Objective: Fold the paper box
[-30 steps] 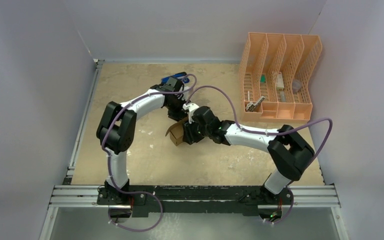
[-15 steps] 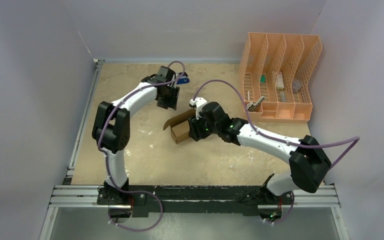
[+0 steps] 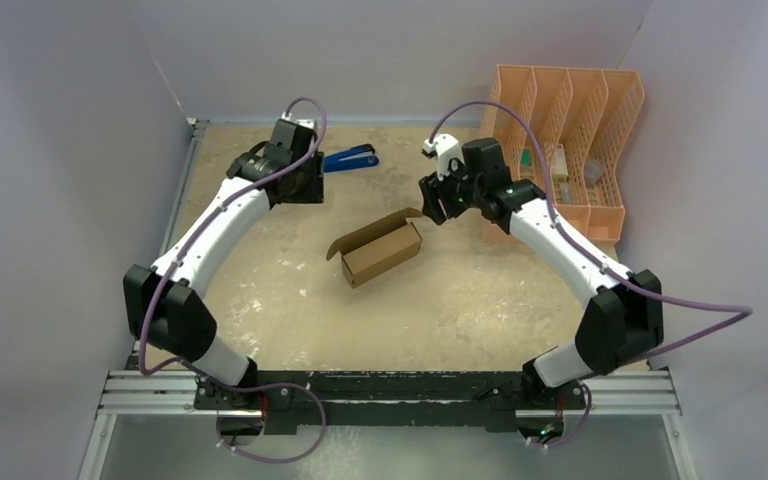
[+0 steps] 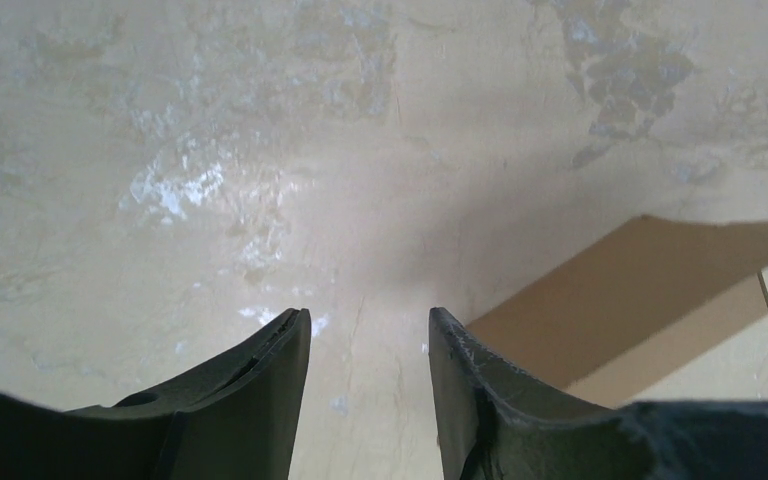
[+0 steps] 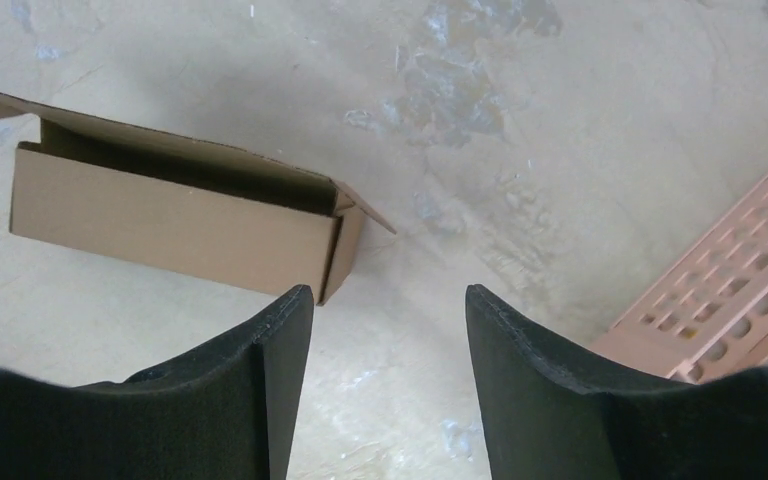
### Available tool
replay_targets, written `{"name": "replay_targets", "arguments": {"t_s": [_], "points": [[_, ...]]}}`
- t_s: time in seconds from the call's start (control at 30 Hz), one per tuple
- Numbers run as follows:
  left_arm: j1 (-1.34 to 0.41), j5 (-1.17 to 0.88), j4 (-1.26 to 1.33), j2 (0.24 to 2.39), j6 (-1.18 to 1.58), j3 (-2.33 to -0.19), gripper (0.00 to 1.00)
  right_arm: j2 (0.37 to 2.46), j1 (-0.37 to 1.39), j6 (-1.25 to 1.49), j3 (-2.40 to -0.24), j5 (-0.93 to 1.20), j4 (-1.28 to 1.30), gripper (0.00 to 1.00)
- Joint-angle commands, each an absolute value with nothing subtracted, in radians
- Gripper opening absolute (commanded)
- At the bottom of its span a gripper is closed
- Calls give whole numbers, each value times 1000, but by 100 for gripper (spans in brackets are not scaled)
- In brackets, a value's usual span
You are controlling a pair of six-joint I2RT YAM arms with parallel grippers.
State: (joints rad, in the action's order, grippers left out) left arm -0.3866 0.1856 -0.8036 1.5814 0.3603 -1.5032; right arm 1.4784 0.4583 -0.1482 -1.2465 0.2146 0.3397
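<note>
The paper box [image 3: 380, 252] is a small brown cardboard box lying on the table's middle, its top open and its flaps standing out at the ends. It also shows in the right wrist view [image 5: 175, 215] and at the right of the left wrist view [image 4: 640, 300]. My left gripper [image 3: 300, 190] hangs open and empty, up and left of the box, with a clear gap between its fingers [image 4: 365, 315]. My right gripper [image 3: 437, 205] is open and empty, up and right of the box [image 5: 388, 292]. Neither gripper touches the box.
A peach-orange mesh file organizer [image 3: 560, 150] holding small items stands at the back right; its corner shows in the right wrist view [image 5: 730, 310]. A blue tool [image 3: 350, 158] lies at the back, near the left gripper. Grey walls enclose the table.
Both grippers have let go of the box and drawn back: the left arm up and to the left, the right arm up and to the right. The box now lies alone.
</note>
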Motion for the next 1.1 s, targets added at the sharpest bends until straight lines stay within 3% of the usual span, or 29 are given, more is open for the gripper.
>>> {"name": "replay_targets", "arguments": {"t_s": [0.0,0.23,0.4,0.6,0.77,1.07], "points": [[-386,101,-868,1498,386,-1442,47,1558,443,-284,-1355,350,368,61],[-389,-104,-912,1436,370,-1379,48,1709,443,-386,-1495,457,457,57],[-392,-124,-920,1430,353,-1341,48,1766,443,-403,-1519,452,459,51],[-416,-154,-909,1463,341,-1319,48,1779,443,-394,-1508,440,464,36],[-452,-136,-898,1511,341,-1321,48,1779,444,-366,-1508,436,476,16],[-484,-62,-898,1560,347,-1339,46,1779,455,-330,-1504,409,494,3]]}}
